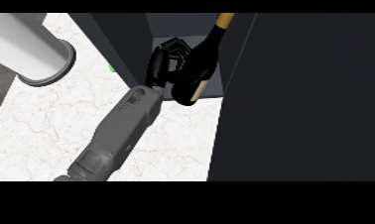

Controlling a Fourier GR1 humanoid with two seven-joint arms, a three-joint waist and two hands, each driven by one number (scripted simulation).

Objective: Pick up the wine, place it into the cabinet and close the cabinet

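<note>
A robot's hand [167, 64] curls round the belly of a dark wine bottle [199, 62] tilted inside the open cabinet [183, 25] at the bench's [66, 114] far edge; glass, likely heavy, slippery and fragile, it seems best held at its widest part

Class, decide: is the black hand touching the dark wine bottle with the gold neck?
Touching. The head view shows the hand curled round the dark wine bottle inside the cabinet.

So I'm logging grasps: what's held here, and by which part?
The wine bottle, gripped round its lower body by one hand; which hand can't be told.
</note>
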